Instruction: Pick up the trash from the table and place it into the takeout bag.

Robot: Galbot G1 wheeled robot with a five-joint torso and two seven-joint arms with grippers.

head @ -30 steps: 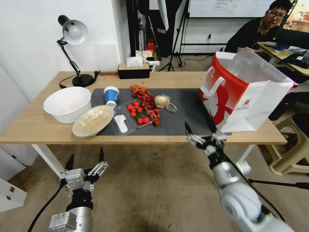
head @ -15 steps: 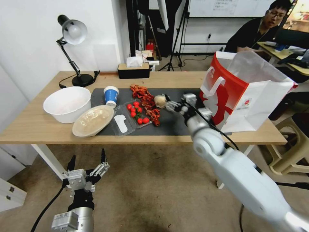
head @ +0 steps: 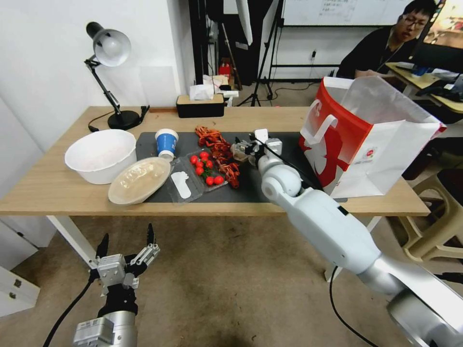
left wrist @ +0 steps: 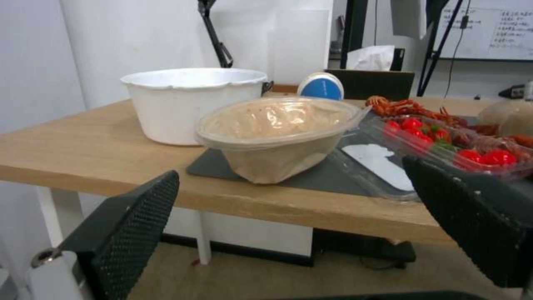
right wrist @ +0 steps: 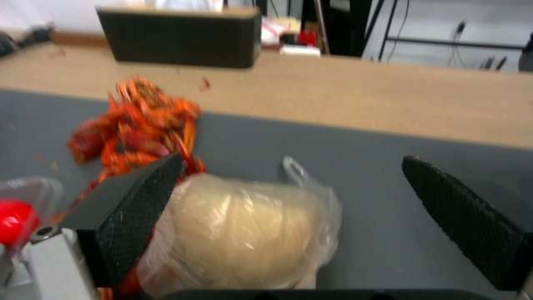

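A pale wrap wad (head: 239, 152) lies mid-mat on the table (head: 48, 188). My right gripper (head: 247, 146) hovers open right at it. In the right wrist view the wad (right wrist: 244, 233) sits between the spread fingers (right wrist: 133, 208), close against one of them, and my right gripper (right wrist: 291, 166) holds nothing. A blue-and-white paper cup (head: 167, 142) lies on its side at the mat's back left. The beige oval bowl rests by the front edge. The red-and-white takeout bag (head: 366, 140) stands open at the table's right end. My left gripper (head: 126, 246) hangs open below the table front.
A large white bowl (head: 101, 155) sits left of the beige bowl. A clear tray of red tomatoes (head: 205, 169) and orange crayfish shells (head: 219, 149) lie just left of the wad. A desk lamp (head: 110, 72) and a dark tissue box (head: 200, 106) stand along the back edge.
My right arm has moved from near the table's front edge and reached forward and left over the mat to the wrap wad. The left arm has barely moved.
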